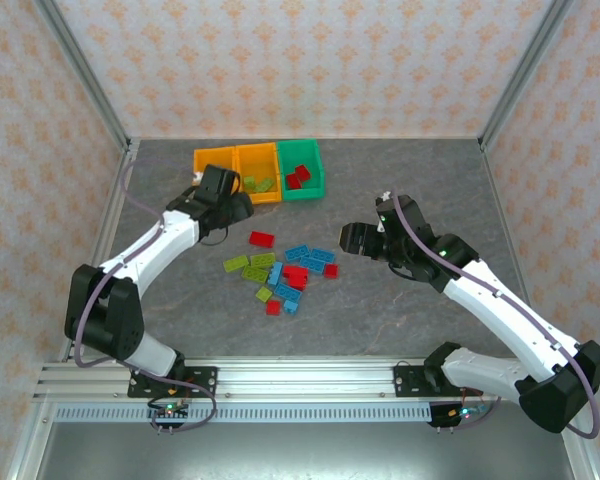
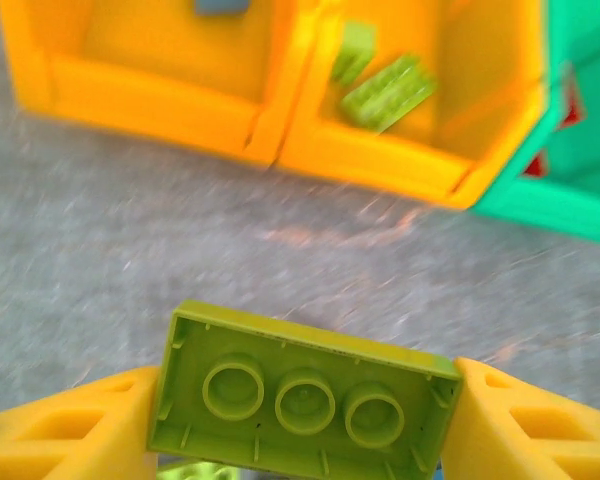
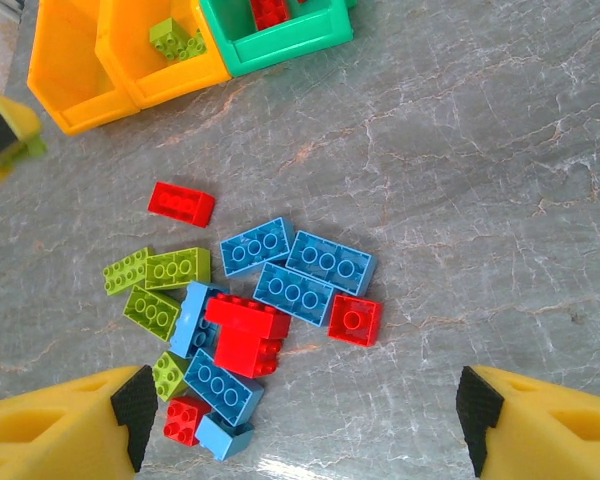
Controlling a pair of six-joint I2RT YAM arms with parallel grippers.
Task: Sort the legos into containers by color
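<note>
Holds a lime-green studded plastic brick [image 2: 305, 385] clamped in the left gripper [image 2: 300, 425], hollow underside to the wrist camera, just short of the middle orange-yellow open plastic bin [image 2: 370, 165] with lime bricks inside. Holds the right gripper [image 3: 300, 420] spread wide above the heap of red, blue and lime bricks [image 3: 270, 300] on the grey stone-patterned table [image 3: 460, 180].

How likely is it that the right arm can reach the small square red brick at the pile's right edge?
Probably yes. The right gripper hangs open above the pile; the red brick is free on its right, though a blue brick crowds its left.
</note>
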